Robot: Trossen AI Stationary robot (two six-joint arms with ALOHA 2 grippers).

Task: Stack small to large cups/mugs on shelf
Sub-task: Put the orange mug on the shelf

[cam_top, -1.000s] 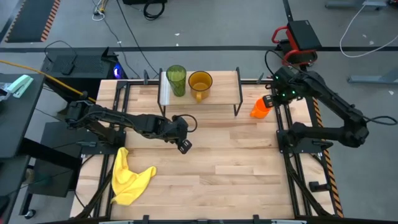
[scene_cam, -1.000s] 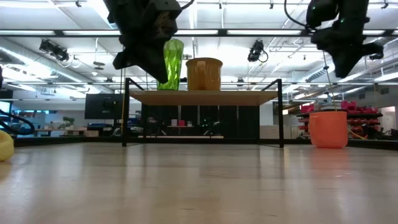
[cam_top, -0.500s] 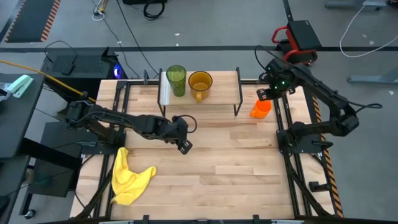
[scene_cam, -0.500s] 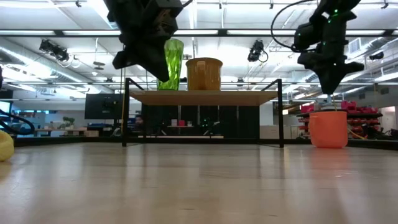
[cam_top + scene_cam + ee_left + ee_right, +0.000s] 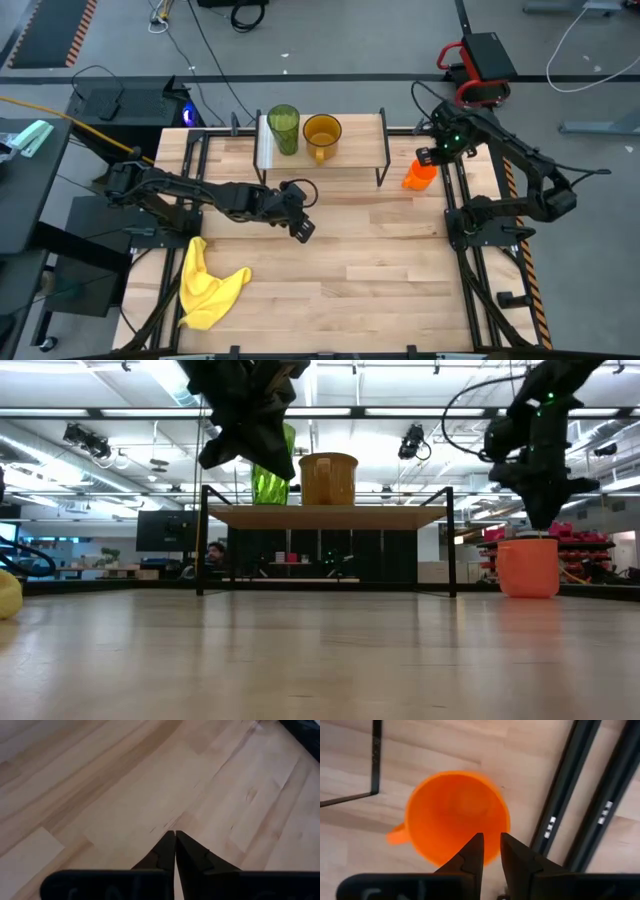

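Note:
On the shelf point(image 5: 352, 150) at the far side stand the green tumbler point(image 5: 283, 128) and the amber mug point(image 5: 322, 132). The orange mug point(image 5: 420, 176) stands upright on the table right of the shelf, its handle point(image 5: 395, 836) toward the shelf. My right gripper point(image 5: 490, 840) points down just above the mug's rim, slightly open; in the low view its tips point(image 5: 541, 526) hang a little over the mug point(image 5: 528, 567). My left gripper point(image 5: 303, 230) is shut, held above the table's middle with nothing in it point(image 5: 175, 834).
A yellow cloth point(image 5: 207, 284) lies crumpled at the near left. Black frame rails point(image 5: 580, 795) run along the table's right edge close to the orange mug. The shelf's black leg point(image 5: 376, 760) stands just left of the mug. Bare wood spreads over the table's middle and near side.
My right gripper has come down and swung over the orange mug, ending just above its rim. My left gripper has tipped up a little in place. The mugs and tumbler have stayed where they were.

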